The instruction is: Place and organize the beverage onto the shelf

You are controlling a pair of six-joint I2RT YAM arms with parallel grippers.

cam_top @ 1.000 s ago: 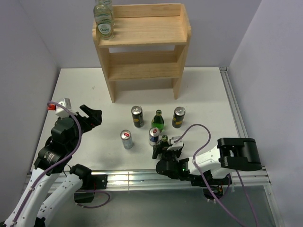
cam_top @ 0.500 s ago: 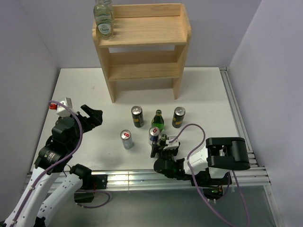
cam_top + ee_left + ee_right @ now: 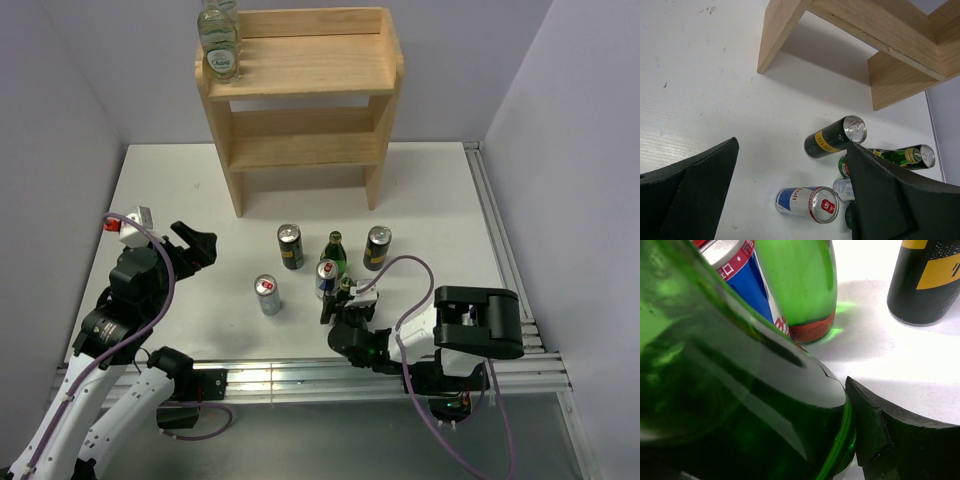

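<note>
The wooden shelf (image 3: 300,90) stands at the back with two clear bottles (image 3: 220,50) on the left of its top tier. On the table stand a black-and-gold can (image 3: 290,246), a green bottle (image 3: 333,252), a second black can (image 3: 377,247) and two Red Bull cans (image 3: 267,294) (image 3: 326,278). My right gripper (image 3: 345,308) is shut on another green bottle (image 3: 715,390) just in front of the nearer Red Bull can; one finger (image 3: 880,440) shows against the glass. My left gripper (image 3: 195,245) is open and empty, left of the cans, which also show in its wrist view (image 3: 792,150).
The shelf's lower two tiers (image 3: 305,150) hold nothing visible. The shelf's left leg (image 3: 780,35) is ahead of my left gripper. Grey walls close in the table on the left, back and right. A metal rail (image 3: 500,230) runs along the right edge.
My right arm's elbow has swung left and its wrist has edged toward the cans with the green bottle in its grip. My left arm has barely moved.
</note>
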